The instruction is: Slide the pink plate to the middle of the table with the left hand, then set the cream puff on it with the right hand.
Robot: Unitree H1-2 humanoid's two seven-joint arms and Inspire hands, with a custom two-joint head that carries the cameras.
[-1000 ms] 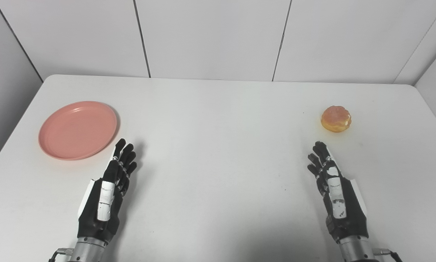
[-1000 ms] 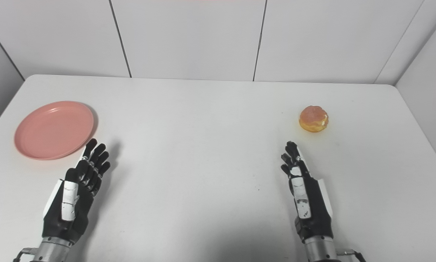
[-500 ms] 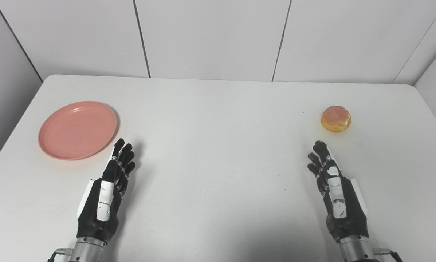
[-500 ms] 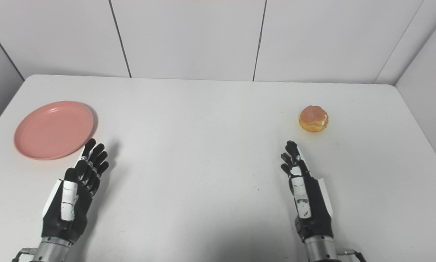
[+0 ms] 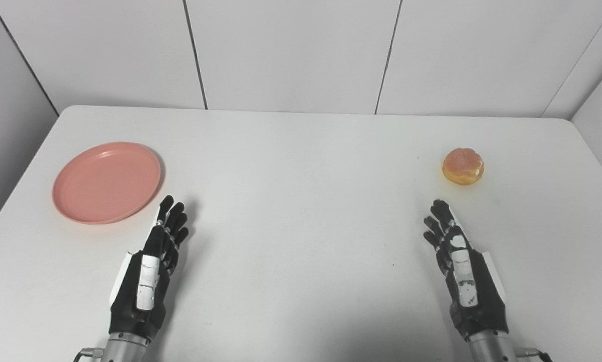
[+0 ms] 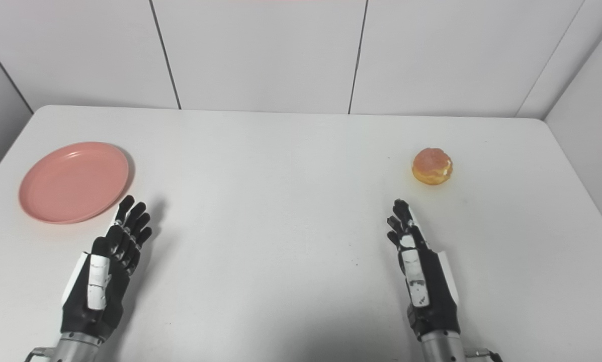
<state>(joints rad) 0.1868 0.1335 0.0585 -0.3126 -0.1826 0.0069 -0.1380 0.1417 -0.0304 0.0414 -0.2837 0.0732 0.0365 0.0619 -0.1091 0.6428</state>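
A pink plate (image 5: 107,182) lies flat on the white table (image 5: 301,201) at the left. A golden cream puff (image 5: 462,166) sits at the right side of the table. My left hand (image 5: 150,261) is open, edge-on with fingers stretched forward, a little below and right of the plate's near rim, not touching it. My right hand (image 5: 464,271) is open in the same pose, its fingertips a short way in front of the cream puff, apart from it. Neither hand holds anything.
White panelled walls (image 5: 290,50) close off the table at the back and along both sides. The table's left edge runs close to the plate, and its right edge lies beyond the cream puff.
The whole picture has shifted down slightly, so the camera moved. Both hands have drawn back a little toward me. Plate and cream puff stay where they were.
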